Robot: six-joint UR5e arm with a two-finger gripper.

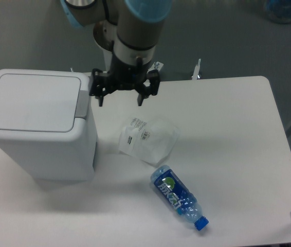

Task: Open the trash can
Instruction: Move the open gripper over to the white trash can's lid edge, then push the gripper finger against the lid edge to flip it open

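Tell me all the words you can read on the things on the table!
Blue plastic bottle lying on the white table: white letters on its label, too blurred to read.
Clear plastic bag: small black print on a white patch, too small to read.
Large white boxy trash can: no writing visible.
Open black two-finger tool: no writing visible.
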